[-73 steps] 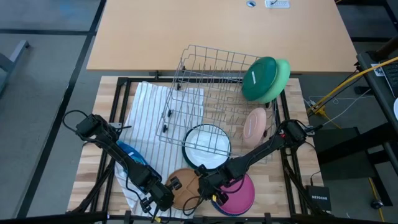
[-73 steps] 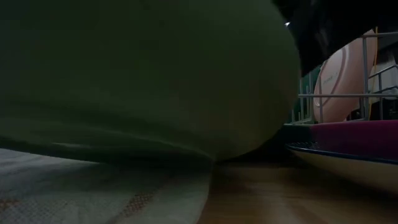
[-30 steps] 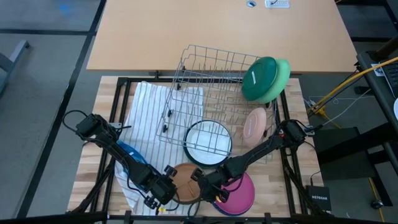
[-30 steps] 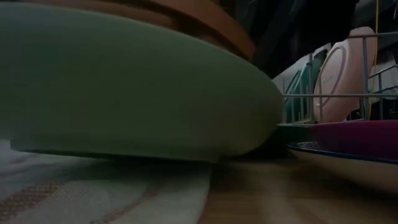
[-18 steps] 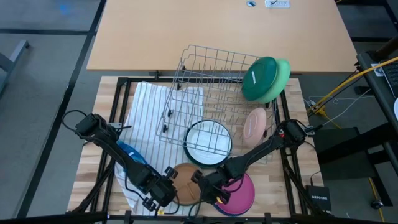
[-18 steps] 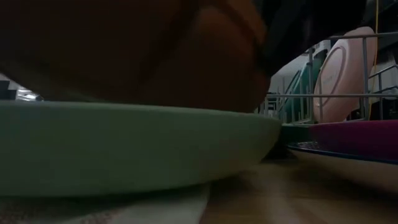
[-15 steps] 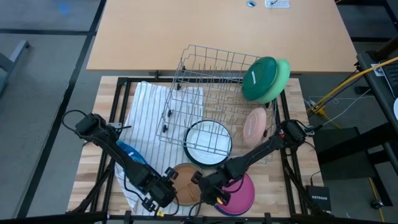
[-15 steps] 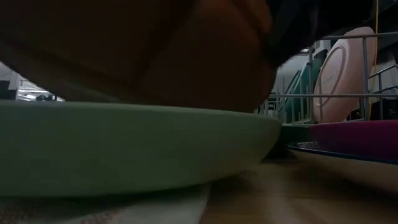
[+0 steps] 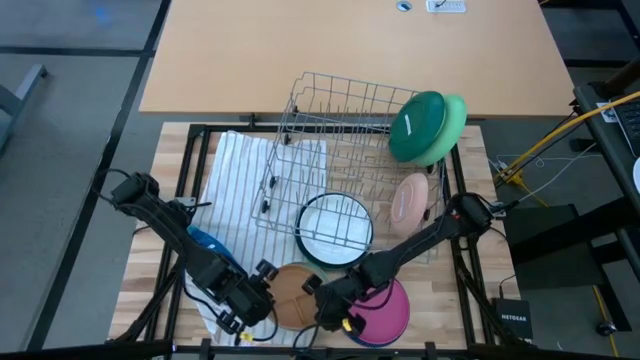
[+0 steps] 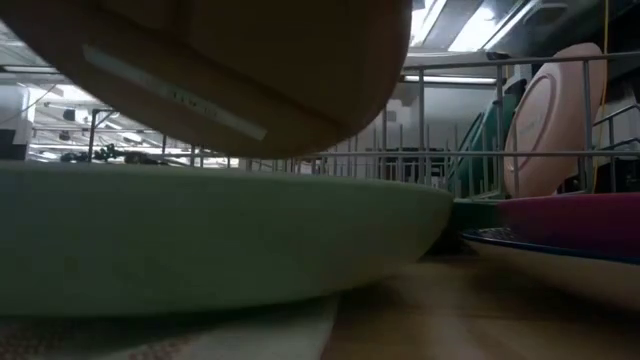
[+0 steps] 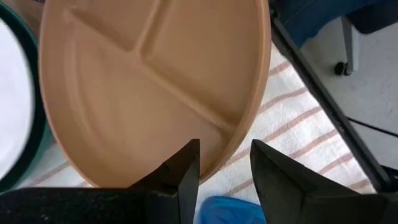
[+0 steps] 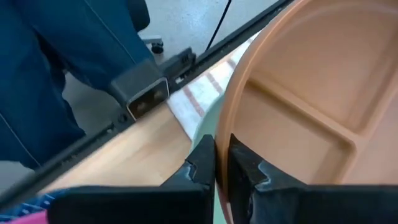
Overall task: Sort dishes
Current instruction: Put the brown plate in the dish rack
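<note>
- The right end effector (image 9: 318,312) is pinched shut on the rim of the tan plate (image 9: 289,294), at the plate's right edge near the front of the bench (image 9: 160,180); the right wrist view shows its fingers (image 12: 205,163) clamping the thin rim.
- The left end effector (image 9: 258,290) sits at the plate's left edge, jaws apart; in the left wrist view the rim lies in the gap between its fingers (image 11: 186,171), with no clear squeeze on it.
- The tan plate is divided and hangs tilted above the sage plate (image 10: 220,235), which rests on the striped cloth (image 9: 232,170).
- The key relation: the plate spans the gap between the two end effectors, so either arm is at the rim, but only the right one carries it.
- The rack (image 9: 340,135) lies beyond the plate, away from the front edge; I judge the plate must travel that way, edge-up, into a free slot.
- A peach plate (image 9: 409,200) and green plates (image 9: 425,125) already stand in the rack; a white plate lies flat by the rack's front edge; a magenta plate (image 9: 385,312) lies to the right.
</note>
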`<state>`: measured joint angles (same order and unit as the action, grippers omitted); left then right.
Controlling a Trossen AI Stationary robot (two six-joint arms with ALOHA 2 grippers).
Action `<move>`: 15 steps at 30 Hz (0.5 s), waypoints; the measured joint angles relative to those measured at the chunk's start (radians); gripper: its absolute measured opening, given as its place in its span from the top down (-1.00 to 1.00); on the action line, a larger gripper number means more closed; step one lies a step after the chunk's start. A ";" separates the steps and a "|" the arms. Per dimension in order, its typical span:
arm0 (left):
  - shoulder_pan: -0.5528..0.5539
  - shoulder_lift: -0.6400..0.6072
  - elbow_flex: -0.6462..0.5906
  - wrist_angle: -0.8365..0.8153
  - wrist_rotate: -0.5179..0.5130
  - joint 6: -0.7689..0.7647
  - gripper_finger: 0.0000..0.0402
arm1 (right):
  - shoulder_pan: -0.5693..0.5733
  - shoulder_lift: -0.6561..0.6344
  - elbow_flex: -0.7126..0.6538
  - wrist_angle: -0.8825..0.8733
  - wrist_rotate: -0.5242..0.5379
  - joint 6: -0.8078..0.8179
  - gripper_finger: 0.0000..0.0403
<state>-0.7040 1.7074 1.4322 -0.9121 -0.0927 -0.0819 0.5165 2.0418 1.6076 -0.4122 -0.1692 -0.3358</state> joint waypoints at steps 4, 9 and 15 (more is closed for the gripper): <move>0.000 -0.040 0.000 0.000 -0.003 0.000 0.36 | 0.000 0.000 0.060 -0.073 -0.004 0.069 0.91; -0.002 -0.074 0.000 -0.021 -0.027 0.003 0.36 | 0.001 -0.002 0.121 -0.204 -0.046 0.158 0.91; 0.001 -0.079 0.000 -0.095 -0.117 0.003 0.36 | 0.000 -0.002 0.188 -0.304 -0.148 0.270 0.91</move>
<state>-0.7026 1.6283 1.4322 -1.0066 -0.2095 -0.0785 0.5170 2.0403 1.7959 -0.7161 -0.3175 -0.0662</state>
